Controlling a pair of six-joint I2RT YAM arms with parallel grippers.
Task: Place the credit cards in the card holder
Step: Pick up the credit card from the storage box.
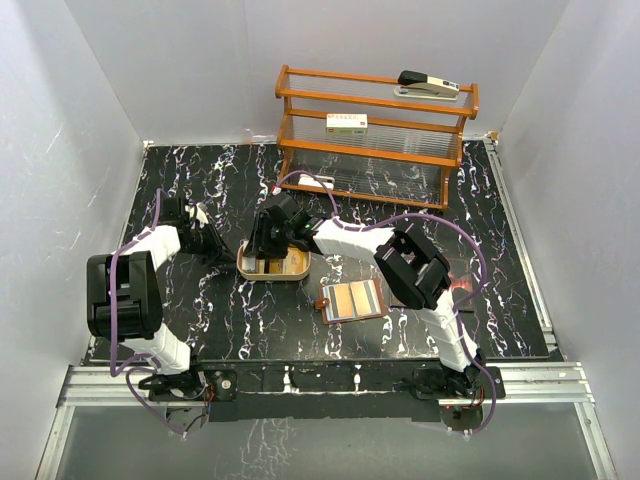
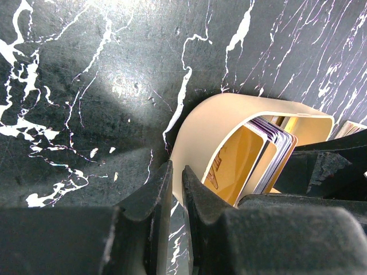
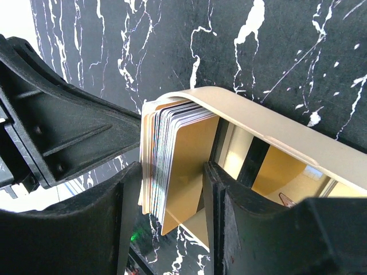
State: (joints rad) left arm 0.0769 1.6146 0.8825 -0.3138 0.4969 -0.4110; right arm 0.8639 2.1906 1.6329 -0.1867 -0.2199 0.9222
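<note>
The black marbled table (image 1: 200,170) is carrying a wooden shelf rack (image 1: 375,140) at its far side, with a stapler (image 1: 428,85) lying on the top shelf and a white box (image 1: 347,123) sitting one shelf down. Both arms are reaching to the tan tray (image 1: 295,268) at the table's middle. The card holder (image 1: 352,300) is lying open near the tray, to its right and closer to the arm bases. The credit cards (image 3: 172,166) are standing on edge as a stack inside the tray, a gold one facing outward. The right arm's fingers (image 3: 123,217) are open around the stack. The left arm's fingers (image 2: 155,206) are pinching nearly together on the tray's curved wall.
</note>
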